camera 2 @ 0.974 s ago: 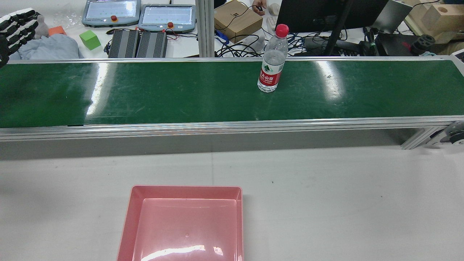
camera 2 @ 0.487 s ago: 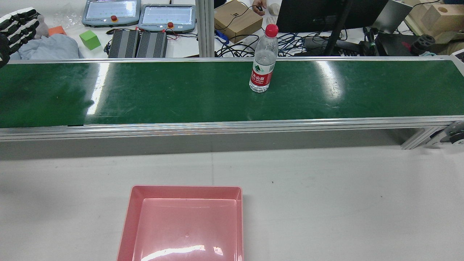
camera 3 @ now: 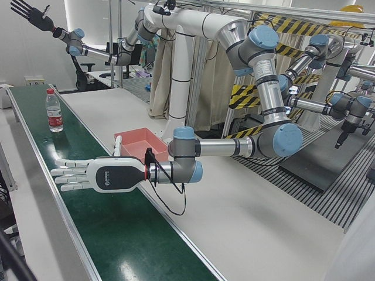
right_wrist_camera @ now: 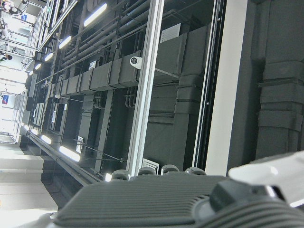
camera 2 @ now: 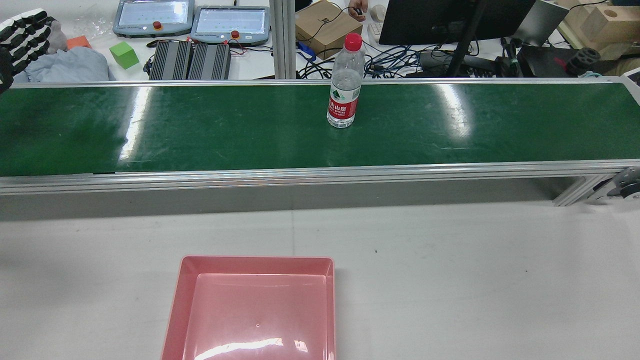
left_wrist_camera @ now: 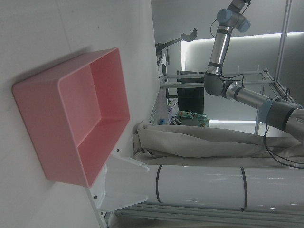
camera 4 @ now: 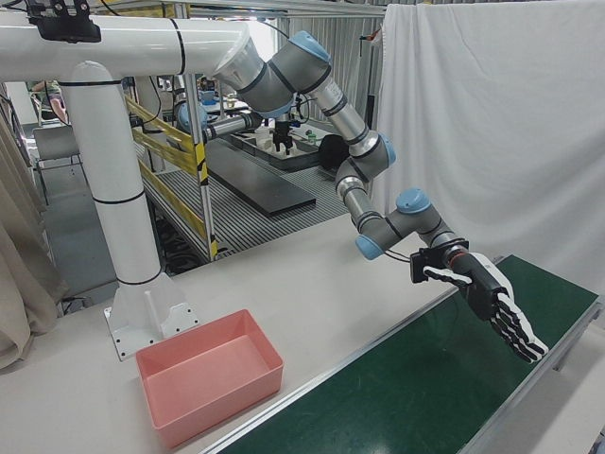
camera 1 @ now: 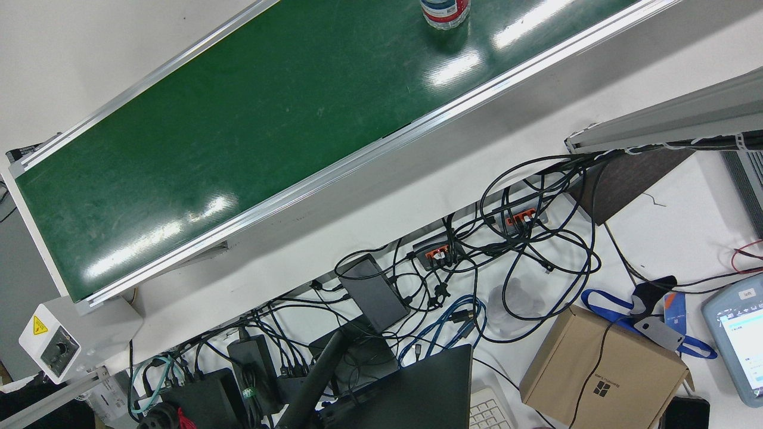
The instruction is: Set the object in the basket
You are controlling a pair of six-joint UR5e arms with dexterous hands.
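A clear water bottle (camera 2: 344,90) with a red cap and red label stands upright on the green conveyor belt (camera 2: 225,130), midway across its width. It also shows in the front view (camera 1: 444,12) and the left-front view (camera 3: 54,111). The pink basket (camera 2: 255,261) sits empty on the white table in front of the belt; it also shows in three other views (camera 3: 143,137) (camera 4: 227,402) (left_wrist_camera: 71,123). My left hand (camera 2: 20,35) (camera 3: 88,174) (camera 4: 496,307) is open, fingers stretched flat above the belt's left end, far from the bottle. My right hand (camera 3: 29,14) is raised high, fingers spread, empty.
Aluminium rails edge the belt (camera 2: 300,175). Behind it are teach pendants (camera 2: 230,22), a cardboard box (camera 2: 327,27), a green cube (camera 2: 123,54), cloth and cables. The arms' white pedestal (camera 4: 142,284) stands behind the basket.
The bottle has moved left along the belt, still upright. My left hand has stayed at the left end, open.
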